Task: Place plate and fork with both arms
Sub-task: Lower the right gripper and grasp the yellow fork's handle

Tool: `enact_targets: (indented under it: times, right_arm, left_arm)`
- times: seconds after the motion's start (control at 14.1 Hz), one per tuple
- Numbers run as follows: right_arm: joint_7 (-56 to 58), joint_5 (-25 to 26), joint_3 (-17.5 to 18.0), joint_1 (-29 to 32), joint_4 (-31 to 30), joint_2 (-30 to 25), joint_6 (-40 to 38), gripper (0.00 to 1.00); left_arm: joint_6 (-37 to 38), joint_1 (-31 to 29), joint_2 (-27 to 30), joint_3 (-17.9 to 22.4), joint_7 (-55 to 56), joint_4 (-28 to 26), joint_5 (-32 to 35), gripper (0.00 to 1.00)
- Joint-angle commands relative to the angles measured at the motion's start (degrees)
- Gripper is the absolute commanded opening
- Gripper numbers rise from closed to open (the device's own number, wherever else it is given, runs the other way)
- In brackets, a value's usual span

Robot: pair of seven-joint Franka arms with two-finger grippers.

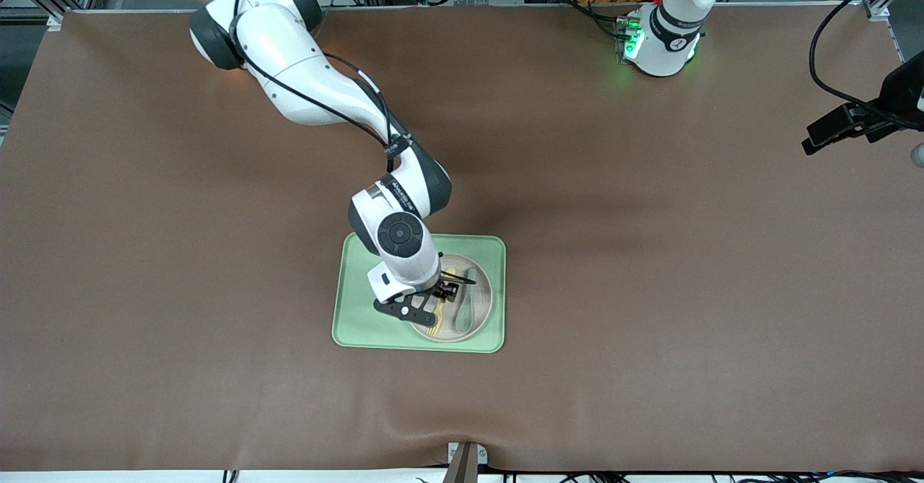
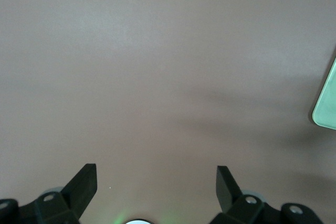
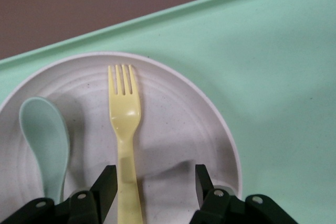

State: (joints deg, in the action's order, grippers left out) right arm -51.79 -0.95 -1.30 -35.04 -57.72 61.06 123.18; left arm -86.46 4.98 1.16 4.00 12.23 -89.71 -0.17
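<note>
Plate (image 3: 173, 129) and fork (image 3: 124, 129) sit together on the green tray (image 1: 361, 310), the fork lying flat in the plate beside a grey-green spoon (image 3: 44, 135). From the front, the right arm's wrist covers much of the plate, and only the fork's ends peek out. The right gripper (image 3: 152, 184) is low over the plate, its jaws apart on either side of the fork's handle — not touching it. The handle's end is cut off in the right wrist view. The left gripper (image 2: 156, 182) waits over bare brown table (image 2: 157, 66), jaws wide apart — only a tray corner shows there.
</note>
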Motion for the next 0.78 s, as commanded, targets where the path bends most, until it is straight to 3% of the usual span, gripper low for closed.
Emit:
enact_targets:
  times: [0.0,0.5,0.71]
  right_arm:
    - [-2.18,0.68,-0.55,-0.74,4.90,3.10,-0.75,0.67]
    - [-2.97,0.68,-0.29,-0.91,5.34,3.36,-0.48,0.54]
    - [-3.23,0.68,-0.46,-1.26,5.43,4.06,0.04,0.54]
  left_arm:
    - [-0.99,0.03,1.03,-0.49,-1.42,-1.34,1.32,1.00]
    - [-1.08,0.03,0.94,-0.49,-1.42,-1.34,1.05,1.00]
    - [-1.34,0.03,0.68,-0.49,-1.42,-1.34,0.96,1.00]
